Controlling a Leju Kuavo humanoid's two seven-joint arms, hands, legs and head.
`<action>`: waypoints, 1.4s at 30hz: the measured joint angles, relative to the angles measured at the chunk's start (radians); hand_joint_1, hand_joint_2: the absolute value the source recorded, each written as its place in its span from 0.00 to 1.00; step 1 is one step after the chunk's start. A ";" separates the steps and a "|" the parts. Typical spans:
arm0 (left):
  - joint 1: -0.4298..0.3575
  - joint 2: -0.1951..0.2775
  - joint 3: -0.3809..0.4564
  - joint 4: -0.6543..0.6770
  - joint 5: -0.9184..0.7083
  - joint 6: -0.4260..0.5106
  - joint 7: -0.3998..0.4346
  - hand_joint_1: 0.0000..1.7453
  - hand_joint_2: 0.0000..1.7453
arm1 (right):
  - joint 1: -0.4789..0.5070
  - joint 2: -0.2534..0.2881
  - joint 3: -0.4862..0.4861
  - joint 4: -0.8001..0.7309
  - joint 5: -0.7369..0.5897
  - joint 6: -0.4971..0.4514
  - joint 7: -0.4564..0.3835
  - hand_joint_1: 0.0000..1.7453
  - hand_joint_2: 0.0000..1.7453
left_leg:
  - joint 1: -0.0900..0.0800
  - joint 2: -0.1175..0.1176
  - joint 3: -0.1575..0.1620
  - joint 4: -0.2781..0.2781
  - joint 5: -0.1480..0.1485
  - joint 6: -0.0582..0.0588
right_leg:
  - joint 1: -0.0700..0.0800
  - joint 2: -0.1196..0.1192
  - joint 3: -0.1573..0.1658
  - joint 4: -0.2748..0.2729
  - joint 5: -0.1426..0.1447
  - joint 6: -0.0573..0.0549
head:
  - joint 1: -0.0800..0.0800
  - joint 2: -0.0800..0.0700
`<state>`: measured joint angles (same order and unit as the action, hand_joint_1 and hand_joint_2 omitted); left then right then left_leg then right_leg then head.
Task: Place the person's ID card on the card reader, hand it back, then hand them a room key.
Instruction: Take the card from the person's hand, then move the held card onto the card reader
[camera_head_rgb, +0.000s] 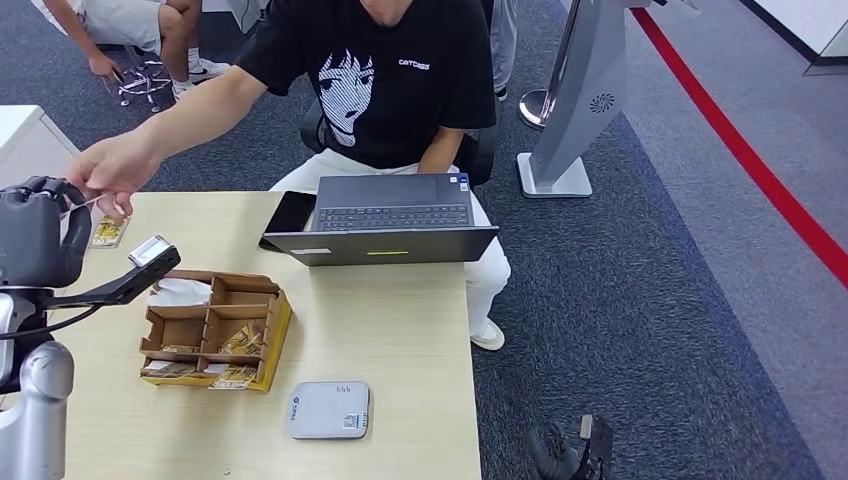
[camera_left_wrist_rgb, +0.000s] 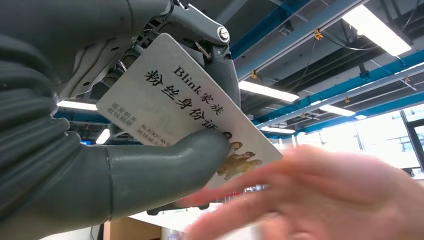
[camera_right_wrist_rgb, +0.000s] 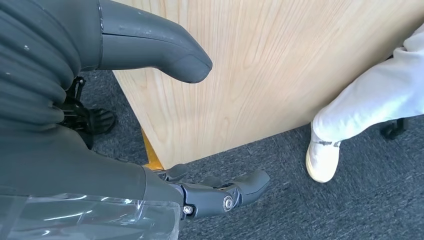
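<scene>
One wood table (camera_head_rgb: 400, 330) w/ laptop (camera_head_rgb: 385, 225), on grey carpet (camera_head_rgb: 650, 300).

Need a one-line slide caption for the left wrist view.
Left hand pinches the ID card as a person's blurred hand reaches for it.

I see the ID card (camera_left_wrist_rgb: 186, 112) as a pale grey-white card printed with dark Chinese characters, the word "Blink" and a small brownish picture near one corner; it sits tilted, pinched between my left hand's (camera_left_wrist_rgb: 100, 150) thumb and fingers, and a person's hand (camera_left_wrist_rgb: 320, 200), blurred, touches its far end. From the head view the card reader (camera_head_rgb: 329, 410) is a flat white box with rounded corners, lying on the wooden table (camera_head_rgb: 400, 320) near its front edge. Just behind it a brown cardboard organizer (camera_head_rgb: 215, 330) holds yellowish room key cards (camera_head_rgb: 240, 342) in its compartments.
</scene>
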<state>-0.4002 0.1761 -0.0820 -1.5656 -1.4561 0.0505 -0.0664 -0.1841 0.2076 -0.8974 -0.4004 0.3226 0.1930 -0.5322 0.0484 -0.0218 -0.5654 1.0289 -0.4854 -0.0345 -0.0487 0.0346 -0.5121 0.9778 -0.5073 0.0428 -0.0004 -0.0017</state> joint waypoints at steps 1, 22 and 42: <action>0.001 0.000 0.000 0.000 0.000 0.001 0.000 1.00 1.00 | 0.000 0.000 0.000 0.000 0.000 0.000 0.000 0.00 1.00 | 0.000 0.000 0.000 0.000 0.000 0.000 | 0.000 0.000 0.000 0.000 0.000 0.000 | 0.000 0.000; 0.283 -0.038 -0.338 -0.149 0.050 0.120 -0.097 1.00 1.00 | 0.044 -0.001 0.003 -0.018 -0.053 0.002 -0.024 0.00 1.00 | -0.002 0.000 -0.003 0.000 -0.001 0.001 | -0.002 -0.001 -0.002 -0.001 -0.001 0.001 | 0.000 0.000; 0.336 -0.003 -0.605 0.075 0.147 0.059 -0.117 1.00 1.00 | 0.034 -0.015 0.019 -0.015 -0.053 -0.002 -0.024 0.00 1.00 | -0.002 0.000 -0.003 0.000 -0.001 0.001 | -0.002 -0.001 -0.003 -0.001 -0.001 0.001 | 0.000 0.000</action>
<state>-0.0646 0.1733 -0.6871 -1.4901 -1.3089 0.1092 -0.1834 -0.1502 0.1922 -0.8781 -0.4152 0.2697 0.1915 -0.5558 0.0468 -0.0220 -0.5689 1.0288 -0.4860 -0.0338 -0.0503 0.0337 -0.5146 0.9771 -0.5081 0.0439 -0.0003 -0.0015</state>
